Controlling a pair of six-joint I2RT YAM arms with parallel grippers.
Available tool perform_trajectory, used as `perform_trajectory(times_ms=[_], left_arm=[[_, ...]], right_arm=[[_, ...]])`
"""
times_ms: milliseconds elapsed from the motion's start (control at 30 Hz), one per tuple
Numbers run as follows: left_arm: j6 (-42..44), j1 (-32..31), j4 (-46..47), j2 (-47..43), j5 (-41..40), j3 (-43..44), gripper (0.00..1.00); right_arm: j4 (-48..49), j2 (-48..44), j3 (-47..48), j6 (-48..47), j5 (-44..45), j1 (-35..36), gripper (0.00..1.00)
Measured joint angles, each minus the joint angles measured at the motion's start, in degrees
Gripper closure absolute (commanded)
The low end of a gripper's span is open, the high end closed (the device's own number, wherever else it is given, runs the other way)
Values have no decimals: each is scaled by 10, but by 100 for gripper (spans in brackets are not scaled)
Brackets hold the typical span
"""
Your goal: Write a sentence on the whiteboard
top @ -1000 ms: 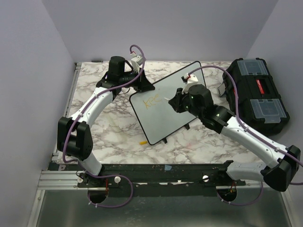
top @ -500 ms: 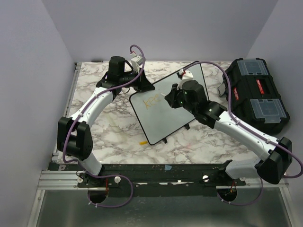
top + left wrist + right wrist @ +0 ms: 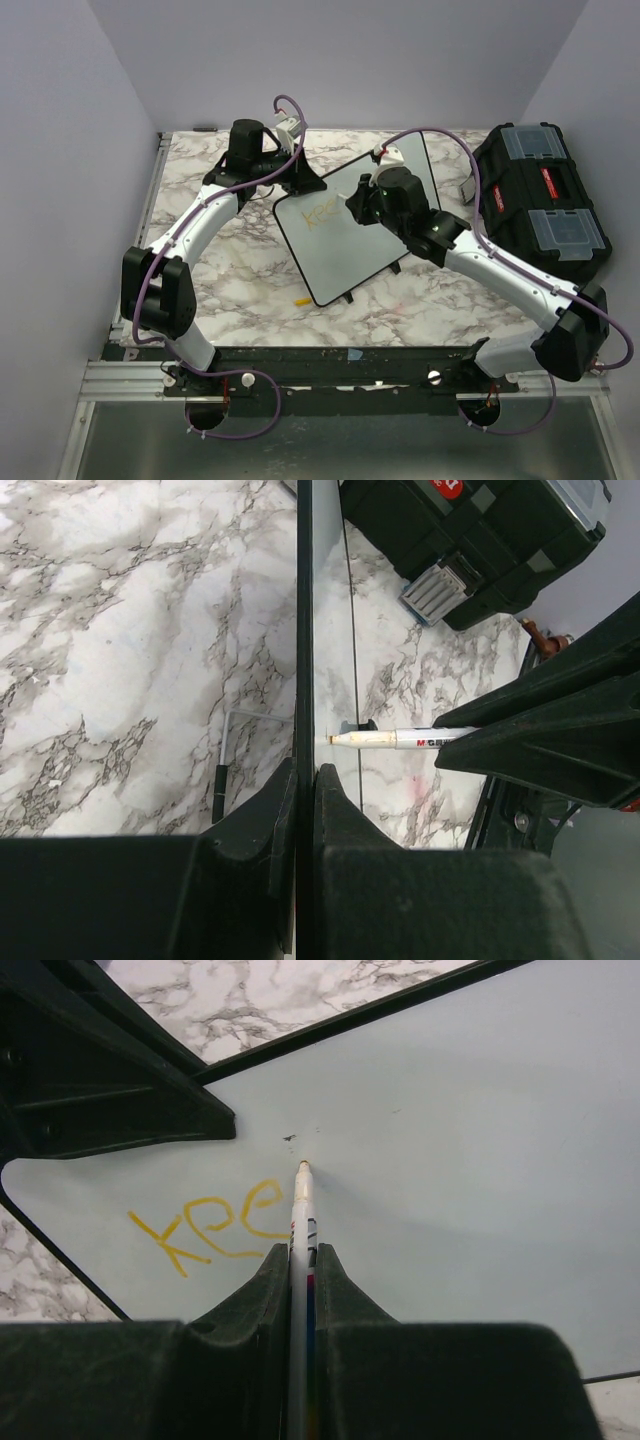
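Where the whiteboard (image 3: 350,250) sits mid-table from above, the left gripper (image 3: 305,183) clamps its far corner; the left wrist shows that rim pinched. From the right wrist, the right gripper (image 3: 300,1255) grips the marker (image 3: 301,1205), tip just right of the sentence (image 3: 215,1222).

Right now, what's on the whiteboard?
Yellow letters "kee" and a marker held by the right claw. The left claw pinches the whiteboard edge. The right arm covers part from above.
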Motion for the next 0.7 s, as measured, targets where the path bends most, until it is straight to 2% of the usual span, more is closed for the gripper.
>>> perform_trajectory(times_ms=[700], left_arm=[[0,3,6,0,-1,-5,100]], right_arm=[[8,-7,-27,5,0,0,99]])
